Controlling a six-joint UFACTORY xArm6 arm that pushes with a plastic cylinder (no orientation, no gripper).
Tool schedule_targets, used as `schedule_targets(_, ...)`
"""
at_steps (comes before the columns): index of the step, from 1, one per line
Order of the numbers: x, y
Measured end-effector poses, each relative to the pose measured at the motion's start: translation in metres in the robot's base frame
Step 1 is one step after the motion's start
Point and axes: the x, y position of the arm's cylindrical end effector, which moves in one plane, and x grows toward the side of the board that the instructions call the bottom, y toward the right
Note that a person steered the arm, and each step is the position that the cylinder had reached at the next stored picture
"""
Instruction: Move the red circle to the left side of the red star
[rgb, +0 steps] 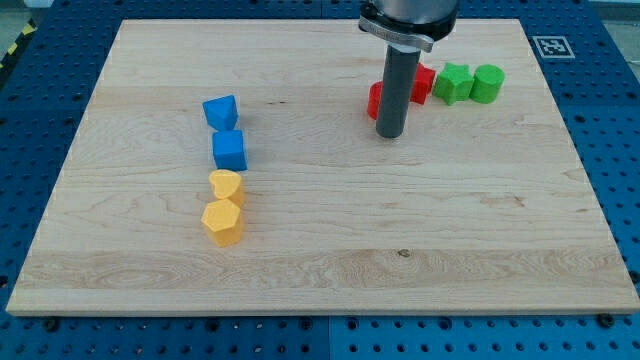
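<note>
My tip (390, 133) rests on the wooden board (320, 250) at the view's upper middle. A red block (374, 100) shows just to the left of the rod, mostly hidden behind it; it looks round, likely the red circle. Another red block (424, 82), likely the red star, shows just to the right of the rod, also partly hidden. The tip sits just below and between the two red blocks, touching or nearly touching the left one.
A green star-like block (454, 83) and a green cylinder (488, 84) sit right of the red blocks. At the view's left, a column holds a blue block (220, 111), a blue cube (229, 151), a yellow heart (227, 186) and a yellow hexagon (222, 222).
</note>
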Motion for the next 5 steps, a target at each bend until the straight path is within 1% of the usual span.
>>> schedule_targets(2,-0.012,-0.002)
schedule_targets(4,-0.034,-0.004)
schedule_targets(5,-0.037,-0.004)
